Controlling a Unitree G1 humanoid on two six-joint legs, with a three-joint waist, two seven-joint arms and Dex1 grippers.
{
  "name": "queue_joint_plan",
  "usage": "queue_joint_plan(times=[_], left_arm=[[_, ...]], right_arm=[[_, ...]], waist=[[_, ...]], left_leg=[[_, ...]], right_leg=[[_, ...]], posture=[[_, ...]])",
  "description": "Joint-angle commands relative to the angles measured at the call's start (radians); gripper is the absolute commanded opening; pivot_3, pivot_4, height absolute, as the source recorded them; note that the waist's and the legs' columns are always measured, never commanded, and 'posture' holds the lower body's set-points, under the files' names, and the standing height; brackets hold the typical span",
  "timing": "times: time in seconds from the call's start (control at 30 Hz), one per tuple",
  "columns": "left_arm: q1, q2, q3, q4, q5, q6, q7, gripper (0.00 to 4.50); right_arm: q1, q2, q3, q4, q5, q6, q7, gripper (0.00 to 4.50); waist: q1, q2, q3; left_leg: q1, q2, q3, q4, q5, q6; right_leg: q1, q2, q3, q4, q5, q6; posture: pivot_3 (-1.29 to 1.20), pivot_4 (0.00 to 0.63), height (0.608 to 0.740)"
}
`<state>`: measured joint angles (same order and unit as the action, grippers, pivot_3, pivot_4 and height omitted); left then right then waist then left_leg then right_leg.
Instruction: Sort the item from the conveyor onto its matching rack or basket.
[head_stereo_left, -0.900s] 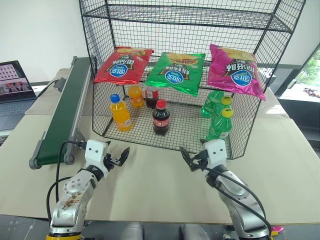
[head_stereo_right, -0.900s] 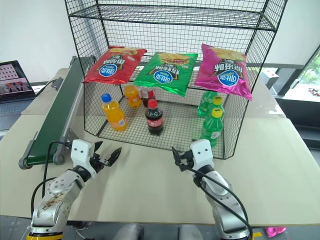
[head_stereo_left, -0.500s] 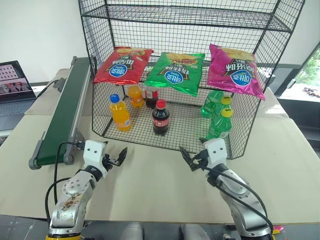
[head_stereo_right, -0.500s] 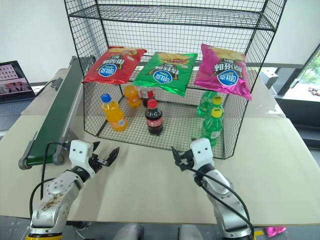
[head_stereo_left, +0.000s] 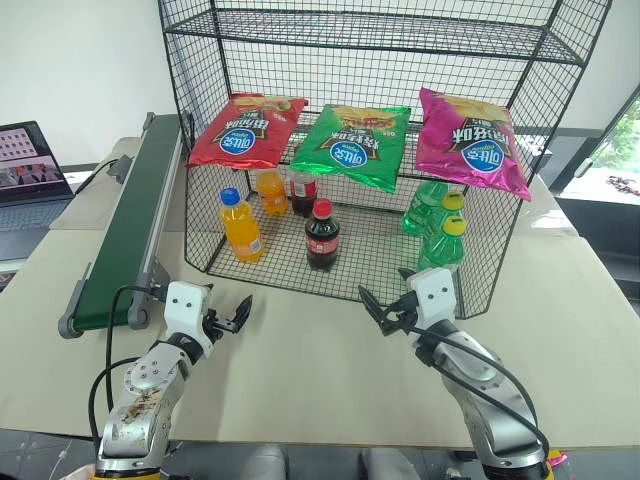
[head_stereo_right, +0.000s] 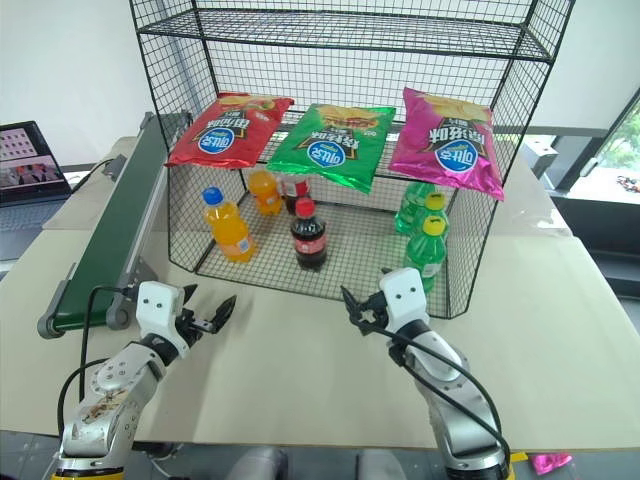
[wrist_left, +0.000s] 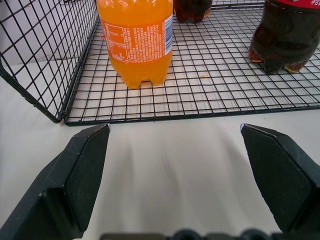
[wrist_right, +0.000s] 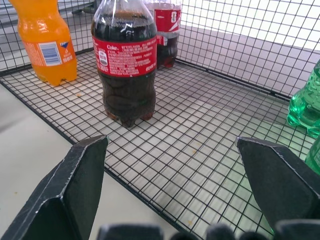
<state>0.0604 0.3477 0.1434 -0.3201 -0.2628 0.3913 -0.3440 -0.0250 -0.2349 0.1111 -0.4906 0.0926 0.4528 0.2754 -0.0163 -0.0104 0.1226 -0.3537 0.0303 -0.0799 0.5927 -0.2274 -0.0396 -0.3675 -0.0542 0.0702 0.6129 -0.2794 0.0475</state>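
Nearest, the left gripper (head_stereo_left: 228, 320) hangs over the bare table (head_stereo_left: 300, 350), its fingers (wrist_left: 80, 170) spread wide with nothing between them. The right gripper (head_stereo_left: 383, 312) is likewise wide, empty, just short of the rack's (head_stereo_left: 380, 120) front edge.

Just past the left fingertips begins the wire floor of the rack's bottom tier. On it, ahead of the left finger of that gripper, stands the orange soda (wrist_left: 136, 37), upright, blue-capped, close to the tier's left mesh wall. A cola bottle (head_stereo_left: 321, 234) stands ahead of the other left finger, and in the right wrist view it sits straight beyond the right gripper's left finger (wrist_right: 65, 195). Green bottles (head_stereo_left: 440, 245) stand ahead of the right gripper's other finger, near the right mesh wall. Further in, behind the front bottles, are a second orange bottle (head_stereo_left: 270, 190) and a second cola (head_stereo_left: 303, 190).

Off to the left of the left gripper runs the conveyor (head_stereo_left: 125, 235), its belt bare.

Above the bottles, three snack bags lie on the next tier: red (head_stereo_left: 245, 130), green (head_stereo_left: 352, 145), pink (head_stereo_left: 470, 140). A laptop (head_stereo_left: 30, 175) sits far left.
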Motion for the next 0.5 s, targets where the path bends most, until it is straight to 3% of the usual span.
queue_joint_plan(times=[0.03, 0.5], left_arm=[[0.002, 0.008, 0.015, -0.045, -0.013, -0.005, -0.007, 4.44], [-0.005, 0.026, 0.011, -0.041, -0.019, -0.002, -0.024, 4.44]], right_arm=[[0.003, 0.004, 0.001, -0.043, 0.006, -0.01, -0.001, 4.5], [0.018, 0.008, 0.017, -0.022, -0.002, -0.046, 0.001, 4.5]], waist=[[0.0, 0.0, 0.0], [0.0, 0.0, 0.0]], left_leg=[[0.0, 0.0, 0.0, 0.0, 0.0, 0.0], [0.0, 0.0, 0.0, 0.0, 0.0, 0.0]], right_leg=[[0.0, 0.0, 0.0, 0.0, 0.0, 0.0], [0.0, 0.0, 0.0, 0.0, 0.0, 0.0]], posture=[[0.0, 0.15, 0.738], [0.0, 0.15, 0.738]])
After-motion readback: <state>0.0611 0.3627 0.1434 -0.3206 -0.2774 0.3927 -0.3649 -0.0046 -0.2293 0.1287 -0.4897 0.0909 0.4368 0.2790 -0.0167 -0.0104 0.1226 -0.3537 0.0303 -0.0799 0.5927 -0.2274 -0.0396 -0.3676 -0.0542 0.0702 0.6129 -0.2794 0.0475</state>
